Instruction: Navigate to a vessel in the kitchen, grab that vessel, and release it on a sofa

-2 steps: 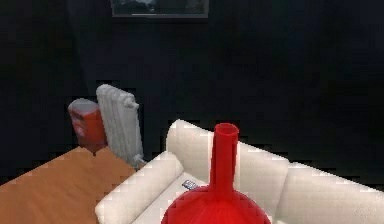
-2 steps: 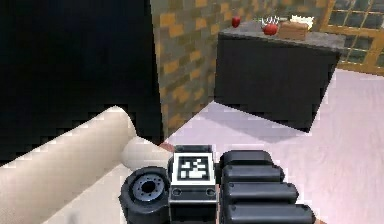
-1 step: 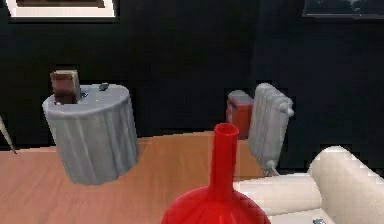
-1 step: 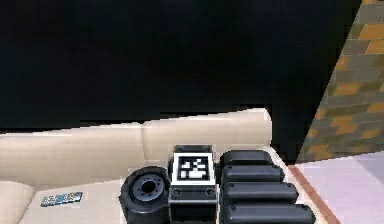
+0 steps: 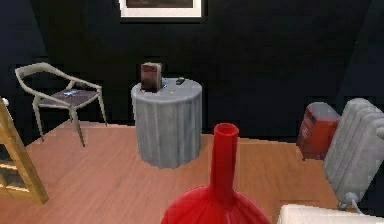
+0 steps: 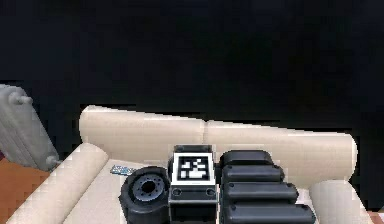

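Forward view, left to right. At the left edge a yellow wooden frame (image 5: 14, 160) stands on the wood floor (image 5: 100, 165). Behind it, against the dark wall, is a pale-framed chair (image 5: 58, 95) with a small flat item on its seat, too small to identify. At the top, the lower edge of a framed picture (image 5: 160, 8) hangs on the wall. Below it stands a round grey side table (image 5: 168, 125). On its top a dark brown box (image 5: 151, 77) stands upright, with a small dark item just beside it to the right.

Task's thing: the red vase (image 5: 222, 175) is at bottom centre, nearest the camera and upright. Its long narrow neck rises from a broad body cut off by the bottom edge. What bears it cannot be told. Further right a red bag-like object (image 5: 320, 130) sits on the floor just beside a white radiator (image 5: 358, 140).

Arm side view, left to right. The radiator (image 6: 25, 125) is at the left edge. A cream sofa (image 6: 200, 135) spans the rest against the dark wall, with a small pale flat item (image 6: 122, 171) on its left seat. In front of the seat are the gripper (image 6: 148, 193), a dark rounded body, then a white marker square (image 6: 193, 168), then the ribbed dark arm (image 6: 260, 190). The fingers cannot be made out. Whether the jaws are released or grasping cannot be told, nor whether the gripper holds anything.
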